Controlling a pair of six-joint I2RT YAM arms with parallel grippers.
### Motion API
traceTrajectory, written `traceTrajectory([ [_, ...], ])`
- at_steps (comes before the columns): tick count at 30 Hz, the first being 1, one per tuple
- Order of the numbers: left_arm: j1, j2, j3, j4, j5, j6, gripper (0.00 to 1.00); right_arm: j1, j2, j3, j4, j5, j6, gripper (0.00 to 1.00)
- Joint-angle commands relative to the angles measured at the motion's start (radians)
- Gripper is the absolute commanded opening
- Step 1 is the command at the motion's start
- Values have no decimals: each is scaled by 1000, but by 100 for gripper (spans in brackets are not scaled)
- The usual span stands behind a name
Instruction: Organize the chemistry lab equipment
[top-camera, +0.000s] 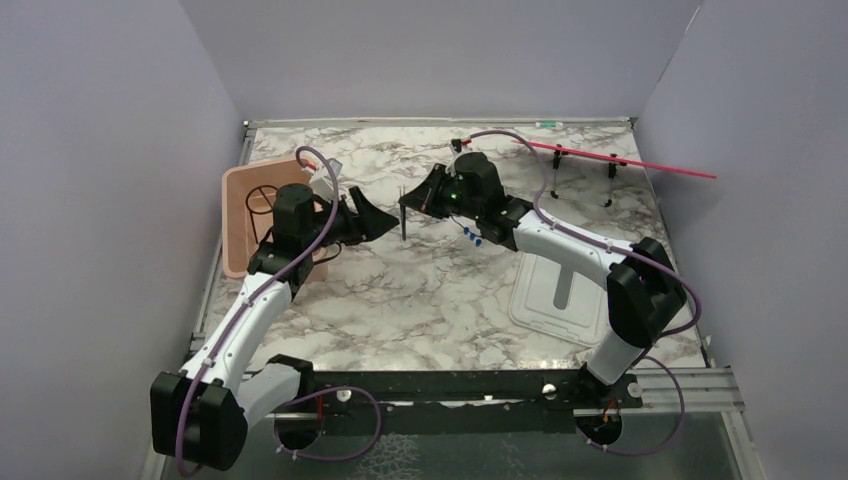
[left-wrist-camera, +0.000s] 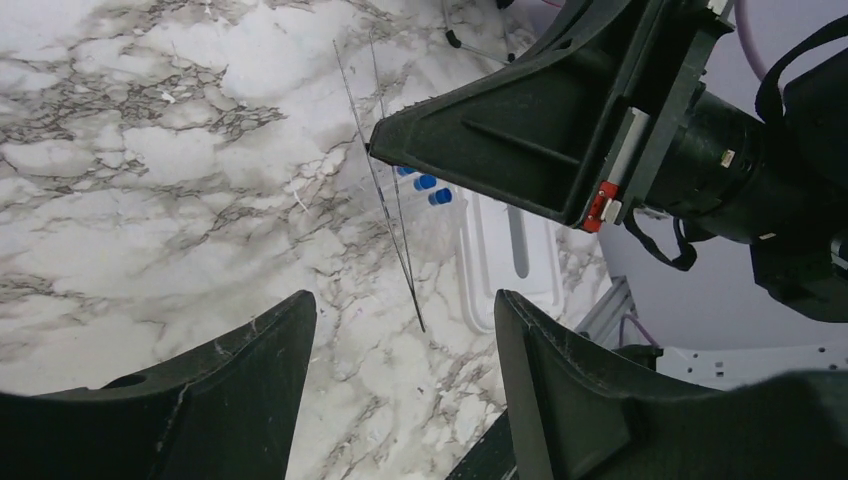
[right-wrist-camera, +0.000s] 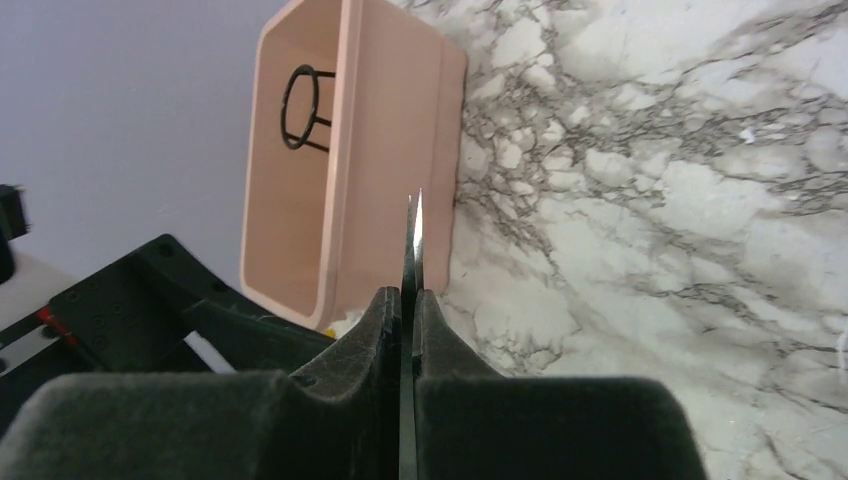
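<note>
My right gripper (right-wrist-camera: 412, 295) is shut on the thin metal tongs (right-wrist-camera: 415, 235), whose two prongs stick out past its fingertips. In the top view the tongs (top-camera: 403, 215) hang over the middle of the marble table from the right gripper (top-camera: 417, 200). My left gripper (top-camera: 385, 222) stands just to their left, open and empty. In the left wrist view the tongs (left-wrist-camera: 385, 200) point towards the gap of the left gripper (left-wrist-camera: 405, 300). A black wire ring (right-wrist-camera: 300, 105) lies inside the pink tub (right-wrist-camera: 390, 150). Blue-capped tubes (top-camera: 471, 236) lie under the right arm.
The pink tub (top-camera: 240, 230) sits at the left edge behind the left arm. A white lid with a grey slot (top-camera: 560, 290) lies front right. A pink rod on black stands (top-camera: 610, 155) crosses the back right. Purple walls close three sides.
</note>
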Motion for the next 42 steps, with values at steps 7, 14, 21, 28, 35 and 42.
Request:
traceTrajectory([
  [7,-30,38,-50,192,6,-173,53,-8,-32,-4,92,-152,71,3],
  [14,-71,56,-24,213,28,-158,37,-8,-23,-3,92,-177,64,3],
  [21,-86,68,-11,160,-31,-109,12,-8,-35,-4,82,-184,65,3],
  [28,-86,46,35,53,-116,-30,0,-8,-63,0,31,-151,28,34],
  [35,-85,32,131,-133,-299,90,0,-8,-131,-10,-9,-90,-24,53],
  [42,-67,32,266,-416,-735,217,0,-8,-209,-45,-72,-13,-71,53],
])
